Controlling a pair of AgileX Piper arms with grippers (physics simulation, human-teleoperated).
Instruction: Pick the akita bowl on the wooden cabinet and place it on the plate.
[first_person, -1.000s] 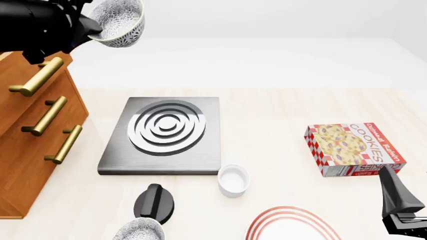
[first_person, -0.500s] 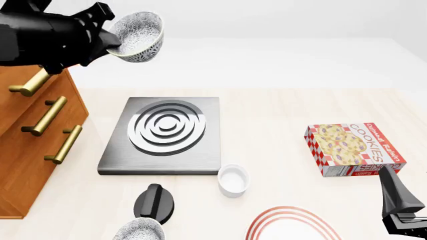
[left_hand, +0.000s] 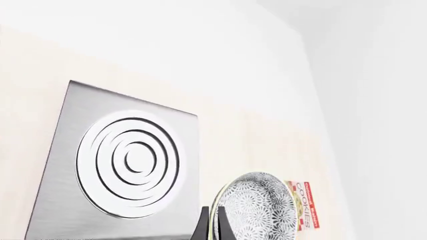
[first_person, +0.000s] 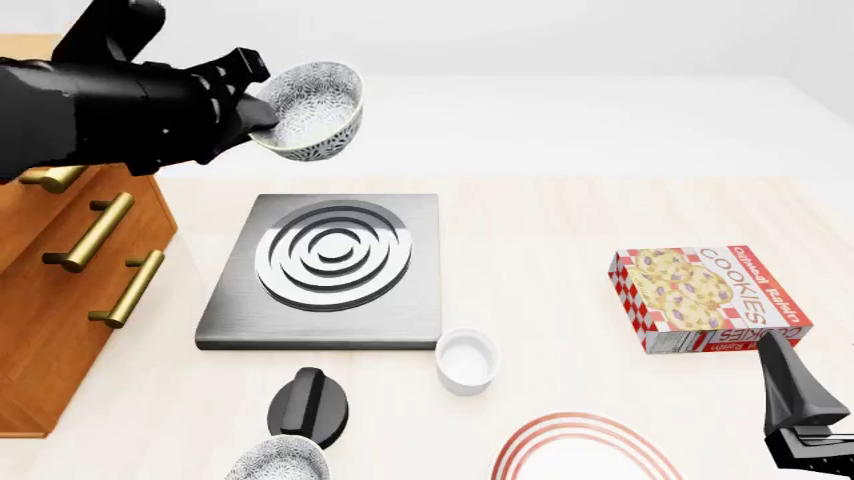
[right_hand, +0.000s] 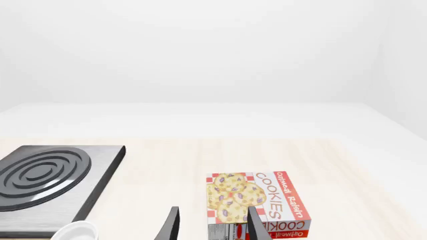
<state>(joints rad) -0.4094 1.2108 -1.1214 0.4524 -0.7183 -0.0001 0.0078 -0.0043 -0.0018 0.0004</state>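
**Akita bowl aloft in the left claw, above the stove's far edge**

The akita bowl (first_person: 314, 110) hangs in the air, pinched at its rim by the left claw (first_person: 262, 120), and it is tipped so its speckled inside faces toward the camera in the front view. In the left wrist view the two dark fingers (left_hand: 202, 227) clamp the bowl's wall, one on each side of the rim, with the bowl (left_hand: 257, 207) filling the space just past them. Directly beneath sits the grey square stove (first_person: 327, 268) with its concentric rings, flat on the table (first_person: 534, 230). To the left stands the wooden cabinet (first_person: 67, 290), brass handles facing the stove. Nearer the camera: a small white bowl (first_person: 466, 360) just off the stove's corner, a black knob-like object (first_person: 310, 405), and a second speckled bowl (first_person: 278, 462) at the bottom edge. The plate (first_person: 583, 450) with its red rings lies at the bottom, partly cut off. A cookie box (first_person: 707, 297) lies on the right. The right claw (right_hand: 210, 227) hovers low near that box, fingers apart, holding nothing.
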